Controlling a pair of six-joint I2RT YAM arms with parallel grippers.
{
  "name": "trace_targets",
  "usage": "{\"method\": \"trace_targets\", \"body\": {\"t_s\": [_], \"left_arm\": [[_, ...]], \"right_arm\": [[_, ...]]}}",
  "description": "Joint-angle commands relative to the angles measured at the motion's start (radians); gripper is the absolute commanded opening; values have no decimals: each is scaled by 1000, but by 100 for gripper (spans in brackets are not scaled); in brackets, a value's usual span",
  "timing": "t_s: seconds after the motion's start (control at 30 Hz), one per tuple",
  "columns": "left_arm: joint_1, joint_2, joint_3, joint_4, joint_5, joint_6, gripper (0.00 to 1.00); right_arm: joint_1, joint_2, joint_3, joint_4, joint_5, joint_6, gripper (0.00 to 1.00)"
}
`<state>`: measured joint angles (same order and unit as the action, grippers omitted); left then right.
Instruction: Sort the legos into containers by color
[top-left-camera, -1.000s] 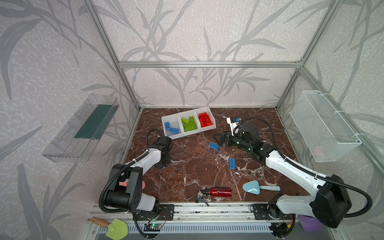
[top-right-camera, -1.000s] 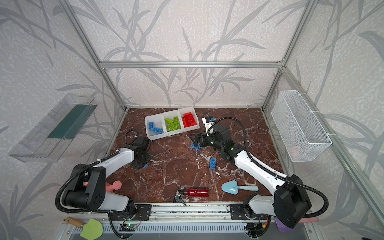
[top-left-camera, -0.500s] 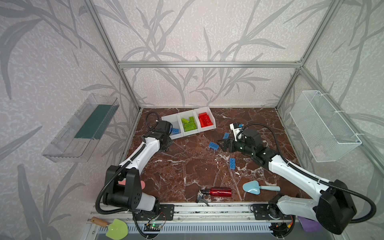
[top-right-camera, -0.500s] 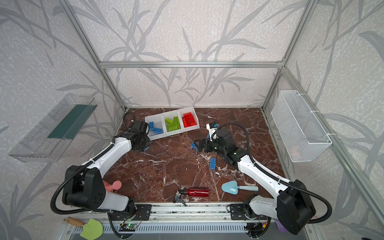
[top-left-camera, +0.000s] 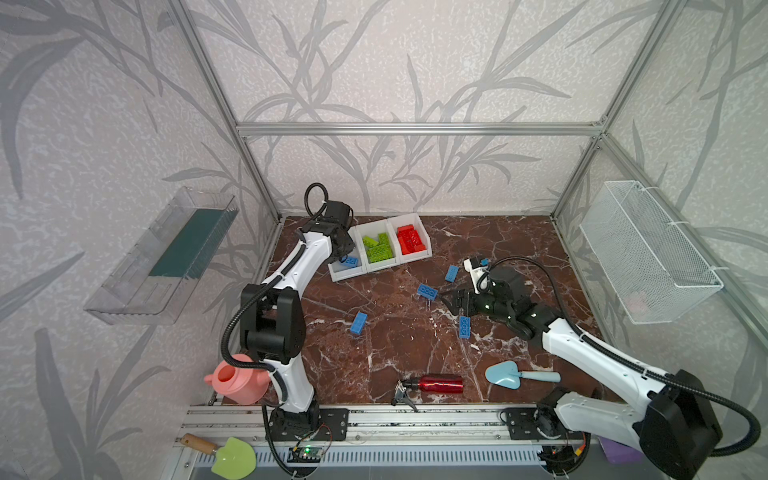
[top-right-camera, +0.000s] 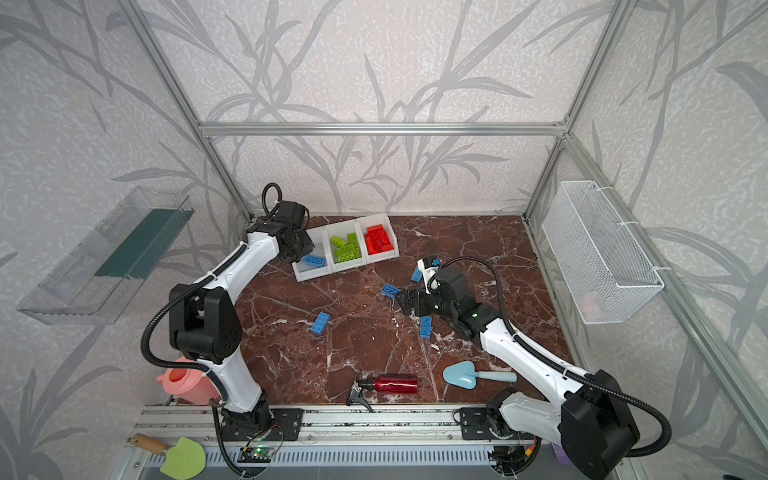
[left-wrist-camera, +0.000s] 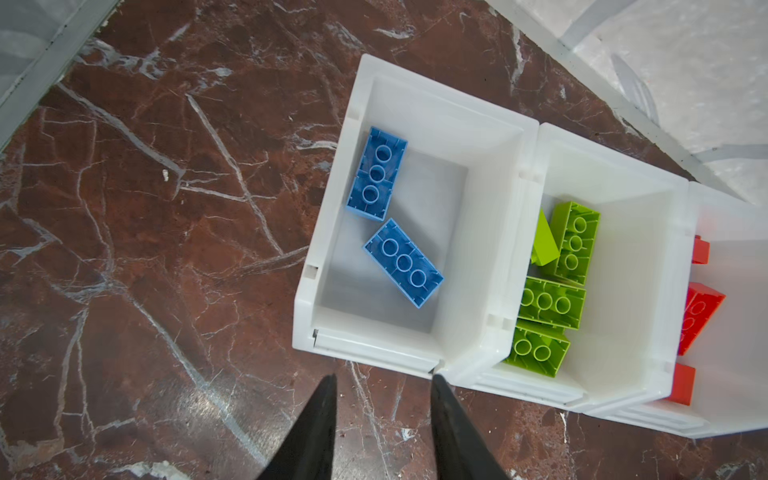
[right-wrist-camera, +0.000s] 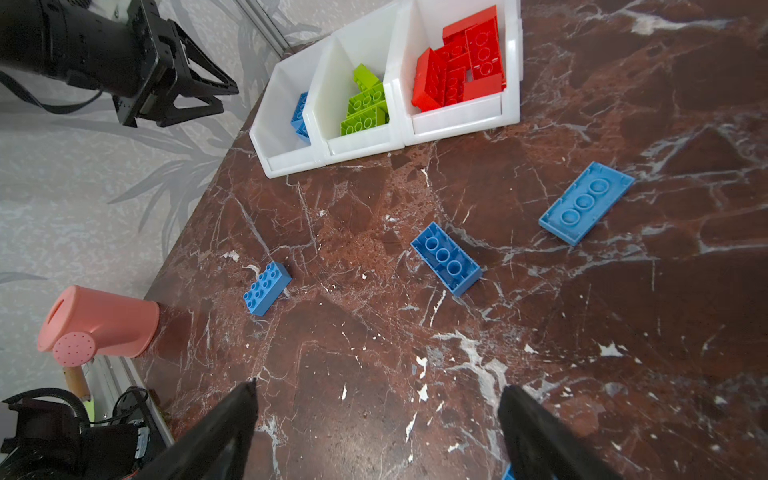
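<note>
Three joined white containers (top-left-camera: 348, 274) (top-right-camera: 312, 277) stand at the back left. In the left wrist view the end container (left-wrist-camera: 415, 357) holds two blue legos (left-wrist-camera: 403, 262), the middle one lime green legos (left-wrist-camera: 550, 303), the last one red legos (left-wrist-camera: 698, 316). My left gripper (left-wrist-camera: 382, 376) (top-left-camera: 345, 248) hangs just in front of the blue container, open with nothing between its fingers. Several blue legos lie loose on the table (top-left-camera: 358, 323) (top-left-camera: 427, 291) (top-left-camera: 451, 273) (top-left-camera: 464, 326). My right gripper (right-wrist-camera: 378, 384) (top-left-camera: 446, 301) is open and empty, well above the table; a blue lego (right-wrist-camera: 446, 258) lies just ahead of it.
A red bottle (top-left-camera: 436, 383) and a blue trowel (top-left-camera: 505, 374) lie near the front edge. A pink watering can (top-left-camera: 237, 384) stands at the front left corner. A wire basket (top-left-camera: 648, 253) hangs on the right wall and a clear tray (top-left-camera: 166, 253) on the left wall.
My left arm swung from the table's left side up to the blue container. My right gripper moved lower and toward the front and stayed open, uncovering a blue lego behind it.
</note>
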<state>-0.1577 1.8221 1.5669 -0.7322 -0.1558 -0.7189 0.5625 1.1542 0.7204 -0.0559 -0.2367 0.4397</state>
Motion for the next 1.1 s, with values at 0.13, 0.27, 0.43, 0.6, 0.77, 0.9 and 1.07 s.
{"method": "trace_targets", "body": {"t_s": [0.13,0.27,0.43,0.6,0.77,0.9,1.07], "left_arm": [[-20,-126,-180,-4,43,20,64],[-94,-241,-358,31,47,45,76],[-229,-338,-530,29,-7,42,81],[-286,-351,-668,93,11,7,81],[-310,-307,-717,149,3,21,81],[-310,-264,-729,193,24,30,79],[-330,-226,-721,219,40,24,73]], "right_arm": [[-5,-15,9,-39,19,-38,92],[-6,11,24,-30,9,-43,93],[-5,41,36,-12,-16,-32,93],[-5,50,36,-7,-22,-24,93],[-4,45,36,-17,-30,-19,93],[-6,34,35,-31,-22,-20,93],[-5,30,30,-38,-16,-21,93]]}}
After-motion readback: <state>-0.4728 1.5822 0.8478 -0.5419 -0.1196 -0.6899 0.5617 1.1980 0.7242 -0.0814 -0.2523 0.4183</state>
